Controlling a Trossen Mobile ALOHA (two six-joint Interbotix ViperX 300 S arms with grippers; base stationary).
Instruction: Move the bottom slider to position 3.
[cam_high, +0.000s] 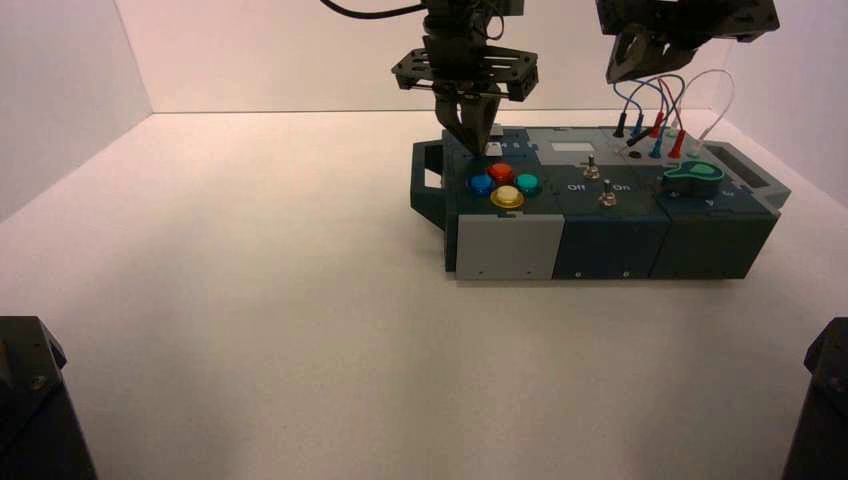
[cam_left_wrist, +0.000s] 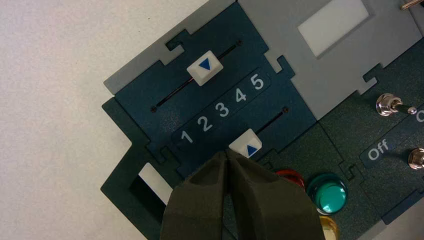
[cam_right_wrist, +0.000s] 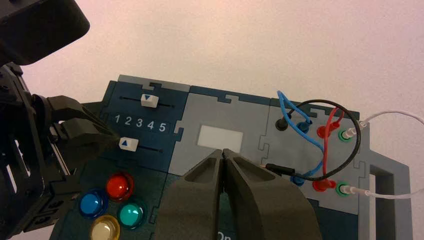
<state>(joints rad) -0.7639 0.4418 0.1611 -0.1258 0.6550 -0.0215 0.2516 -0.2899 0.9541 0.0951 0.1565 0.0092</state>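
The bottom slider (cam_left_wrist: 245, 143) is a small white knob with a blue triangle, on the dark teal track beside the coloured buttons. It sits near the middle of its track, roughly across from the printed 3 (cam_left_wrist: 222, 109) in the row 1 to 5. My left gripper (cam_left_wrist: 226, 152) is shut, and its tip rests against the knob's side on the digit-1 end. From above, the left gripper (cam_high: 480, 140) points down at the slider (cam_high: 493, 149) at the box's rear left. The right gripper (cam_right_wrist: 223, 151) is shut on nothing and hangs above the box (cam_high: 630, 60).
A twin white slider (cam_left_wrist: 205, 67) lies beyond the digits. Red (cam_right_wrist: 119, 185), blue (cam_right_wrist: 93, 204), teal (cam_right_wrist: 131, 215) and yellow (cam_right_wrist: 105, 230) buttons sit by the bottom slider. Toggle switches (cam_high: 591, 168), a teal knob (cam_high: 694, 175) and plugged wires (cam_high: 655, 125) fill the box's right part.
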